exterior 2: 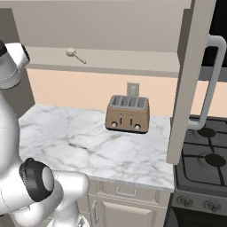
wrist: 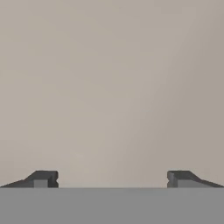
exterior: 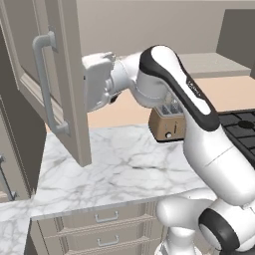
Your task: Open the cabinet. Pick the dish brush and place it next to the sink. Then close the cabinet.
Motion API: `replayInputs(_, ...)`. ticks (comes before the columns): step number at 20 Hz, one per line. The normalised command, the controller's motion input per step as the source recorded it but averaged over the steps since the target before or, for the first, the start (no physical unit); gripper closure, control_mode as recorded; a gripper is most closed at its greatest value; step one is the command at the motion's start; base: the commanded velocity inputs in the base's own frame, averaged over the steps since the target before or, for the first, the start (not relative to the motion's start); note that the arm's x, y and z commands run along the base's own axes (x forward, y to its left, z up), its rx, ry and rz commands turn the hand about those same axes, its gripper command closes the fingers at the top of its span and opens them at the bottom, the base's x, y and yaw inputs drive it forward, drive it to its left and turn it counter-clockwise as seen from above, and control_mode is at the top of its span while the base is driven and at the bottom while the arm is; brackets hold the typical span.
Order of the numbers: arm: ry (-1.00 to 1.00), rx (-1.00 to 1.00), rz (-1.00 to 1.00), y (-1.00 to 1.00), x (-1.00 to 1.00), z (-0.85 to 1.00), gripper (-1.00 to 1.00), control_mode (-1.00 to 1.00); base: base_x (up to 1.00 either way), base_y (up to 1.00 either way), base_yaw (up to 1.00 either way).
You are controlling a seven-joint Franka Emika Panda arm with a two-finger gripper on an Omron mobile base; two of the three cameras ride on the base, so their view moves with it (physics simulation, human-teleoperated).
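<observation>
Cabinet [exterior: 60, 89] doors are standing swung out over the marble surface [exterior: 119, 159], one at the left of the left base view with its vertical bar handle [exterior: 47, 84] facing the camera, the other edge-on in the right base view. Beneath the cabinet the surface is carrying a brown toaster [exterior 2: 128, 114], and the stove [exterior 2: 204, 164] is sitting just beside that surface. Inside the cabinet, on its bottom shelf up and to the left of the toaster, the dish brush [exterior 2: 75, 54] is lying flat, round head to the left and thin handle running right and slightly toward the room. The fingers [wrist: 112, 179] are spread wide and holding nothing, facing a plain beige panel close up. Judging from the wrist pressed near the left door, the brush is probably lying to the right of the fingers, deeper in.
</observation>
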Motion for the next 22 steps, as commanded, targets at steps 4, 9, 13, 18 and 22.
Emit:
replayInputs(4,-0.16,0.0,-0.03,-0.47,-0.48,0.0,-1.0,-1.0,0.0,0.0,0.0)
replayInputs(9,-0.13,-0.01,-0.11,-0.64,-0.39,0.0,-1.0,-1.0,0.0,0.0,0.0)
replayInputs(13,-0.07,-0.05,-0.24,-0.83,-0.23,0.0,-1.0,-1.0,0.0,0.0,0.0)
replayInputs(18,-0.06,-0.07,-0.29,-0.82,-0.1,0.0,-1.0,-1.0,0.0,0.0,0.0)
replayInputs(22,-0.02,-0.12,-0.26,-0.54,-0.02,0.32,-1.0,-1.0,0.0,0.0,0.0)
